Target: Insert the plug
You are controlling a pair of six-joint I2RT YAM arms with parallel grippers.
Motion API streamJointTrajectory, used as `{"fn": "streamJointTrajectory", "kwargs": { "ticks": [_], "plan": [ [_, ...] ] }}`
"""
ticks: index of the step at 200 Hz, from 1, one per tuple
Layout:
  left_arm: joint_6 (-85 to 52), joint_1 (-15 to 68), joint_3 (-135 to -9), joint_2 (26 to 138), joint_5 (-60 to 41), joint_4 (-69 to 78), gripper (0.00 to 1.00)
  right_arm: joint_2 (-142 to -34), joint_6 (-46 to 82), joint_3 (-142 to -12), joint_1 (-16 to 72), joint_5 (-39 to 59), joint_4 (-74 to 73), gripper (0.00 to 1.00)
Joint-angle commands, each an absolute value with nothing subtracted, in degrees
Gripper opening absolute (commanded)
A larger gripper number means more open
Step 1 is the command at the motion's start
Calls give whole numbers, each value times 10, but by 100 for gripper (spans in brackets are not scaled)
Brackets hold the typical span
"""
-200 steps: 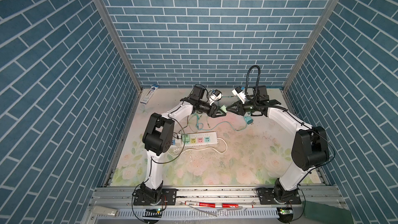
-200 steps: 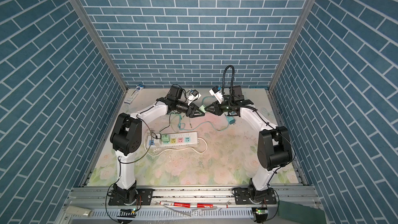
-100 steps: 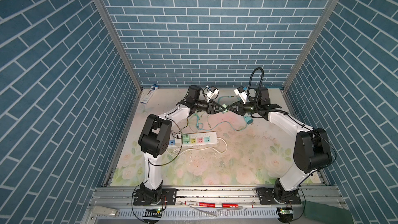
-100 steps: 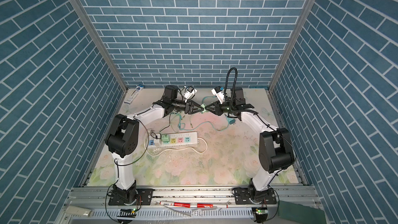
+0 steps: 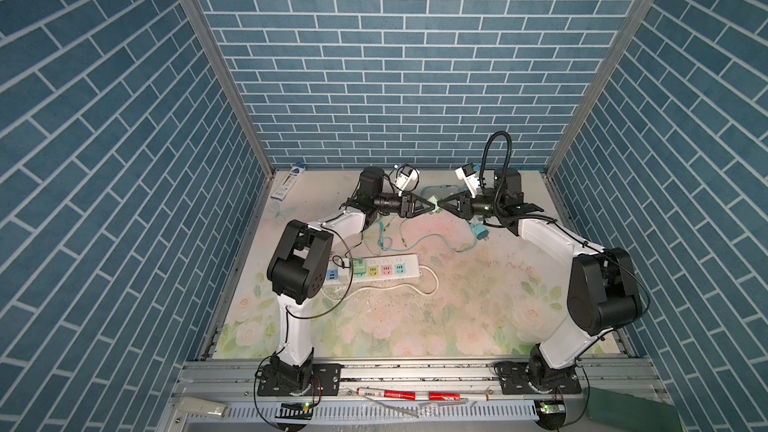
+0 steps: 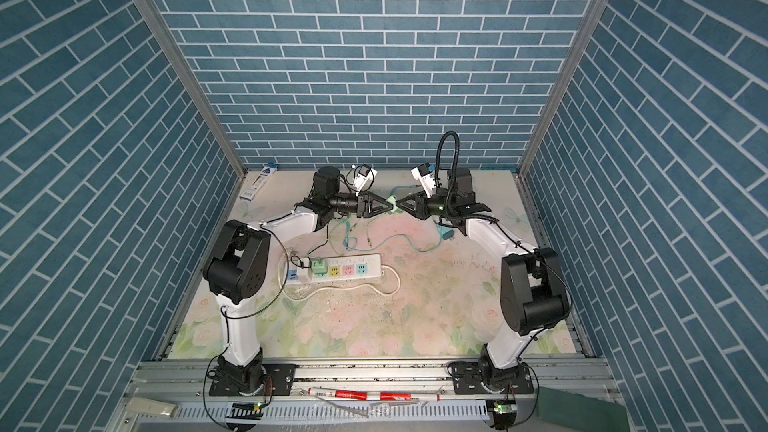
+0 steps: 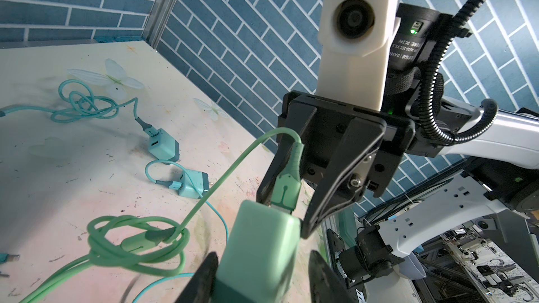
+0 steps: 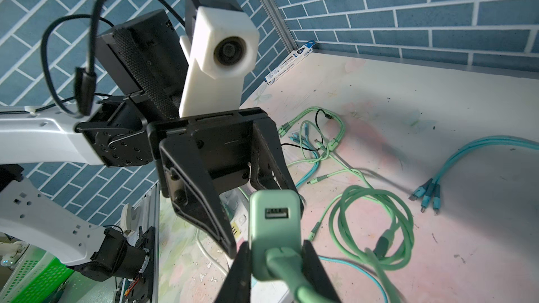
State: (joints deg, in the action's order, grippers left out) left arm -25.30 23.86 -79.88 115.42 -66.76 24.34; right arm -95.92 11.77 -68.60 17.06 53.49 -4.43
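The right gripper (image 7: 284, 214) is pinching the green cable plug (image 7: 285, 189) tight between its two black fingers. The plug's metal tip sits at the hole in the mint-green square plastic charger block (image 7: 262, 246), and it looks pushed in, or nearly. The left gripper (image 7: 262, 276) has its fingers on both sides of that block. One finger touches it, but I cannot tell if they squeeze it. I think one gripper steadies the block so the other can push the plug in straight, up in the air where nothing gets in the way. The long green cable (image 7: 140, 246) loops from the plug down to the flowery table (image 5: 457, 305). In both top views the grippers meet nose to nose at 12 o'clock on the table. Both arms reach out low and long, with wrists level, pointing at each other. The white power strip with coloured sockets (image 5: 376, 272) lies at about 7 o'clock from them, well apart.
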Motion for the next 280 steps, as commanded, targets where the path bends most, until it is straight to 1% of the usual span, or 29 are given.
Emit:
{"fn": "streamJointTrajectory", "kwargs": {
  "ticks": [1, 35, 52, 68, 110, 151, 173, 186, 194, 212, 247, 255, 280],
  "plan": [
    [-258, 235, -797, 1151, -682, 259, 50, -941, 129, -679, 165, 537, -70, 0],
    [-265, 234, -800, 1154, -681, 261, 49, -941, 132, -682, 165, 540, -74, 0],
    [-270, 235, -802, 1155, -685, 264, 45, -943, 134, -684, 165, 543, -75, 0],
    [-274, 234, -804, 1157, -688, 269, 44, -946, 136, -683, 165, 545, -76, 0],
    [-276, 235, -814, 1165, -694, 270, 32, -948, 135, -686, 165, 558, -68, 0],
    [-278, 236, -819, 1168, -700, 272, 25, -962, 123, -706, 168, 585, -37, 0],
    [-278, 237, -826, 1172, -704, 268, 23, -968, 113, -710, 174, 606, -31, 8],
    [-278, 236, -827, 1172, -705, 268, 23, -972, 104, -718, 178, 617, -17, 18],
    [-278, 237, -829, 1172, -707, 266, 22, -974, 93, -723, 181, 619, -2, 21],
    [-278, 236, -834, 1175, -715, 260, 20, -980, 68, -738, 183, 633, 32, 23],
    [-278, 236, -840, 1181, -722, 257, 20, -989, 0, -773, 188, 652, 121, 34],
    [-278, 237, -840, 1180, -722, 257, 19, -991, -14, -782, 190, 645, 144, 35],
    [-278, 237, -839, 1178, -726, 257, 19, -997, -19, -789, 190, 640, 152, 35]
  ]
}}
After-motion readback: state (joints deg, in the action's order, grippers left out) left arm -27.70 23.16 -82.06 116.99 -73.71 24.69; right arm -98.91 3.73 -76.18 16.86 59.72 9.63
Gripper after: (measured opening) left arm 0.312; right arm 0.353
